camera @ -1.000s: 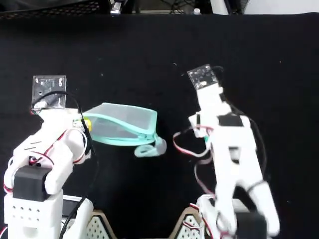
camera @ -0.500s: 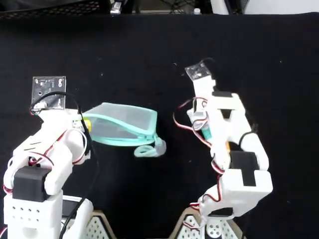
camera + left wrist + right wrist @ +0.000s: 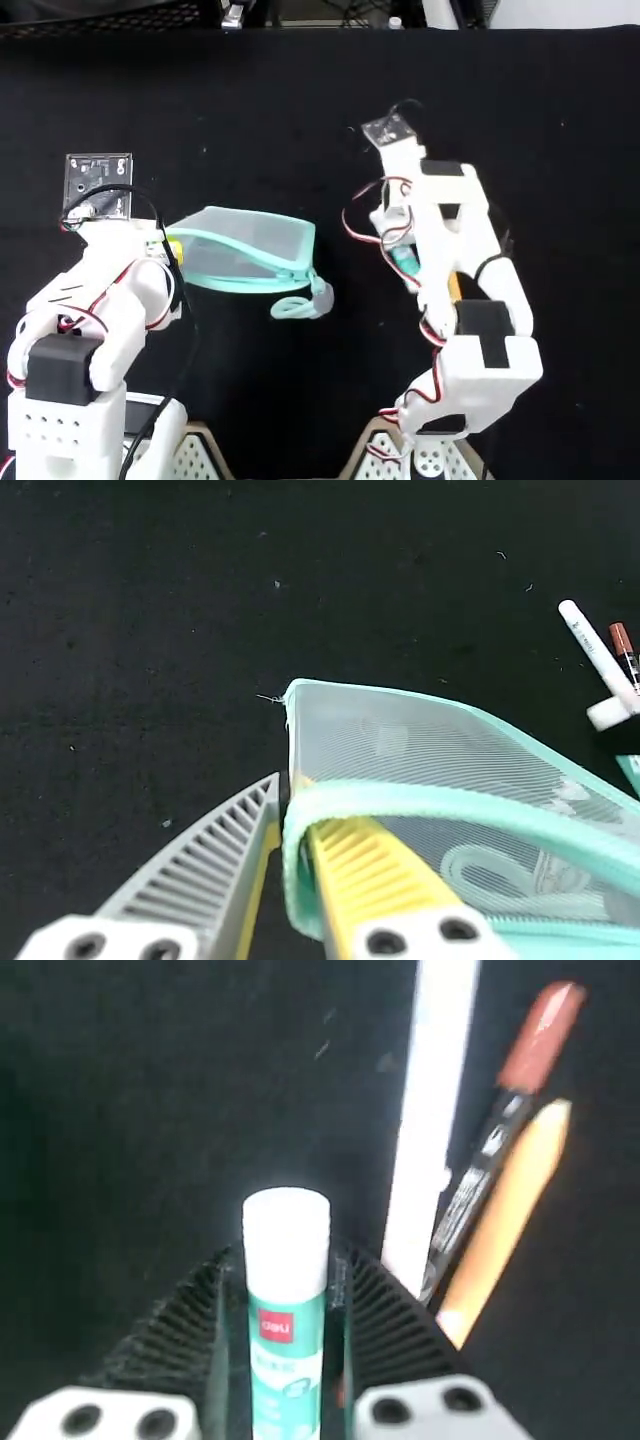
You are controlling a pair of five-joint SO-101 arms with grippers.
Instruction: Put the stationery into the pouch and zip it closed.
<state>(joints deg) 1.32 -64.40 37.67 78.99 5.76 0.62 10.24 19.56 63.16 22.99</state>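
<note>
Mint-green mesh pouch (image 3: 250,245) hangs above the black bench (image 3: 200,90), its rim pinched by the left hand (image 3: 290,792). Right hand (image 3: 283,1262) is clamped on a glue stick (image 3: 286,1228) with a white cap, teal label and red logo patch, right beside a white pen (image 3: 428,1110).

Translucent mesh pouch (image 3: 255,240), matt tablecloth (image 3: 200,90)

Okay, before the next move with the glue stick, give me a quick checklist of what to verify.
1. Glue stick clamped in right gripper: ok.
2. Left gripper pinching pouch rim, one finger inside: ok.
3. Pouch mouth wide enough: cannot tell.
4. Glue stick above pouch: not ok, it is off to one side.
5. White pen, brown pen and pencil packed: not ok, they are lying on the table.
</note>
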